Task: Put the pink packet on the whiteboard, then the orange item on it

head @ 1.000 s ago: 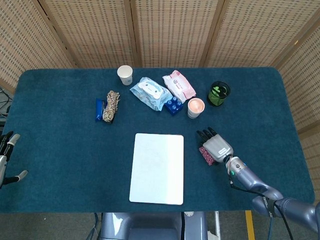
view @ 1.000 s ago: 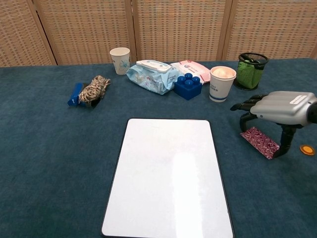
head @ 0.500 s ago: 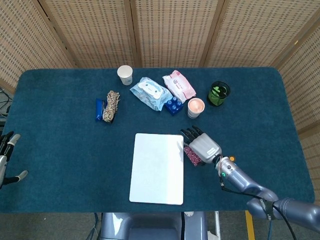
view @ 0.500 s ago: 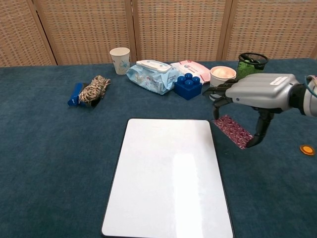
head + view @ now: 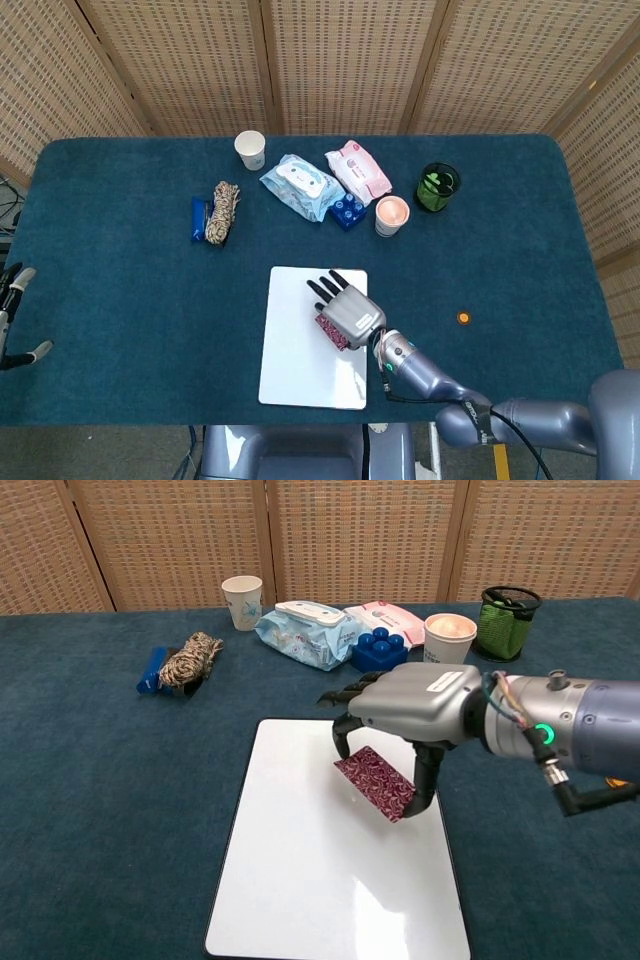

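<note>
At the far left edge of the head view, low down, only part of the left hand (image 5: 14, 318) shows, cut off by the frame, and its fingers are spread apart; the chest view leaves it out entirely. On the blue surface (image 5: 120, 290), upper left, a blue bar and a twine bundle (image 5: 224, 211) lie side by side, with a white paper cup (image 5: 250, 150) further back. At centre lies the whiteboard (image 5: 295, 360), and over its right half the right hand (image 5: 345, 312) holds the pink packet (image 5: 376, 781) from above, fingers (image 5: 424, 780) curled down around it. The chest view shows the patterned packet tilted beneath the palm; from the head view only its lower edge peeks out at the hand's near side, and neither view settles whether it touches the board. Behind, a blue wipes pack (image 5: 298, 186), a pink wipes pack (image 5: 357, 171), a blue block (image 5: 379, 650), a second cup (image 5: 391, 215) and a green mesh holder (image 5: 437, 186) cluster at upper right. The small orange item (image 5: 463, 318) sits alone right of the board in the head view; the chest view hides it.
</note>
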`<action>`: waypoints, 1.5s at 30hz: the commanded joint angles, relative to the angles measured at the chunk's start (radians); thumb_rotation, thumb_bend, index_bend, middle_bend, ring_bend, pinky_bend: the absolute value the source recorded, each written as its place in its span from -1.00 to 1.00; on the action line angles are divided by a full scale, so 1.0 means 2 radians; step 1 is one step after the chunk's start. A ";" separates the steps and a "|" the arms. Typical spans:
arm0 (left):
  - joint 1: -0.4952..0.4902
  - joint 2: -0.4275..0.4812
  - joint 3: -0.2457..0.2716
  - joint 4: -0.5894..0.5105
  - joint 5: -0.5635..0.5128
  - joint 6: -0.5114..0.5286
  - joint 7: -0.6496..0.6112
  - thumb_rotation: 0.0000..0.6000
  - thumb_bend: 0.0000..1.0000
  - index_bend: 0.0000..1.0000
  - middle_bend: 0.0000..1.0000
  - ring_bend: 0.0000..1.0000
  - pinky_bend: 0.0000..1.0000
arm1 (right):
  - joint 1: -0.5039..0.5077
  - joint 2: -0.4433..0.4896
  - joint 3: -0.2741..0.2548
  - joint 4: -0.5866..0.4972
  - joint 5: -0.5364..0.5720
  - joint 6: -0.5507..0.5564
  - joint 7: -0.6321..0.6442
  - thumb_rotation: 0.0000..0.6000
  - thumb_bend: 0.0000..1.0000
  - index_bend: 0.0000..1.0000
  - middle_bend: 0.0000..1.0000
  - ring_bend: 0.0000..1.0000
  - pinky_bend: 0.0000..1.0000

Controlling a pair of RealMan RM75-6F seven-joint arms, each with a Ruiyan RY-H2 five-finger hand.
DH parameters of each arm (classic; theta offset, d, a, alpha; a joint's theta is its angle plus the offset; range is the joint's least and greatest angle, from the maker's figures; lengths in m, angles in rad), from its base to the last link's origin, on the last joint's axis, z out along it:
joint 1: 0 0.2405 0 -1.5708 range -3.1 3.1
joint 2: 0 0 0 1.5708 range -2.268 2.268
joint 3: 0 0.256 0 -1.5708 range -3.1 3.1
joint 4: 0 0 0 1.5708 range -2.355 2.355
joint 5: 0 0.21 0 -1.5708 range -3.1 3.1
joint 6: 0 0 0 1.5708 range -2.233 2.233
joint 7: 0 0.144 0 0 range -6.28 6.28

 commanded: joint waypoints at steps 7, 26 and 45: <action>0.001 0.004 0.000 0.002 0.000 0.000 -0.009 1.00 -1.00 -1.00 -1.00 -1.00 -1.00 | 0.023 -0.025 0.005 -0.035 0.115 0.077 -0.088 1.00 -1.00 -1.00 -1.00 -1.00 -1.00; 0.002 0.003 0.004 -0.005 0.007 0.002 0.001 1.00 -1.00 -1.00 -1.00 -1.00 -1.00 | -0.070 0.130 -0.053 -0.029 0.062 0.091 0.060 1.00 -0.62 -0.25 -1.00 -1.00 -1.00; 0.001 0.001 0.007 -0.012 0.011 0.000 0.015 1.00 -1.00 -1.00 -1.00 -1.00 -1.00 | -0.160 0.120 -0.103 0.131 -0.106 0.088 0.291 1.00 -0.48 -0.13 -1.00 -1.00 -0.99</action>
